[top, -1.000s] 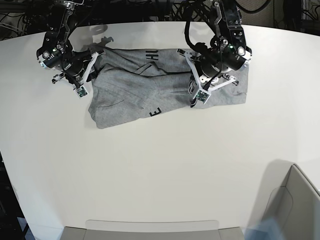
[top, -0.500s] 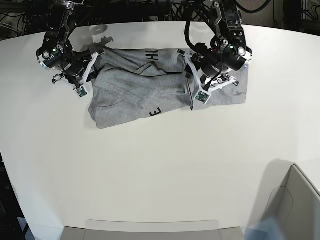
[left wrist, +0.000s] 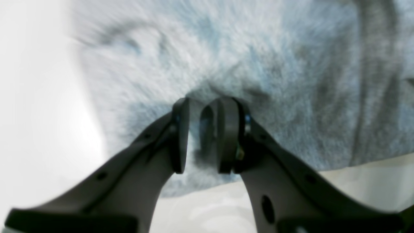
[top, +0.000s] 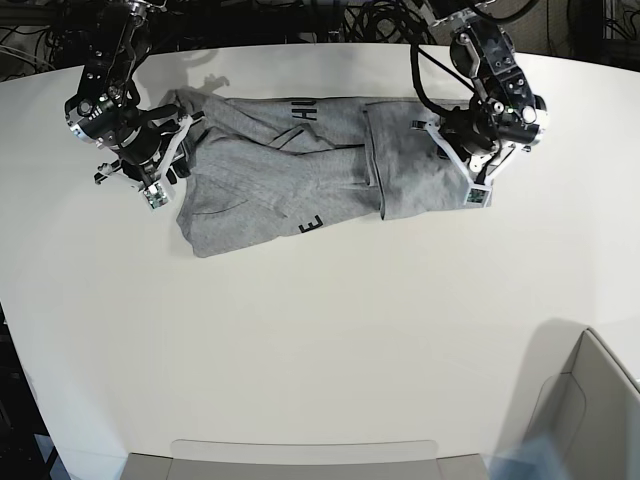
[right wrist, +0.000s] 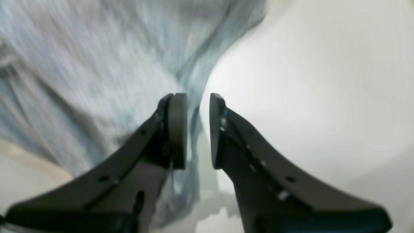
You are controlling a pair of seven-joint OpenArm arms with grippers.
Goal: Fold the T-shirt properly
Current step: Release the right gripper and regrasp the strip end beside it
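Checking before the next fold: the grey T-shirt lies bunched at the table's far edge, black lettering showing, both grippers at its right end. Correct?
Not quite. The base view shows one gripper at each end of the T-shirt: left gripper at one, right gripper at the other. The rest holds.

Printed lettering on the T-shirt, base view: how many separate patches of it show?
2. One patch sits near the T-shirt's far edge, partly tucked into a fold; the other lies at the near hem. More may be hidden in the folds.

Robotics lab, white table (top: 320,330), cable tangle (top: 330,18) behind
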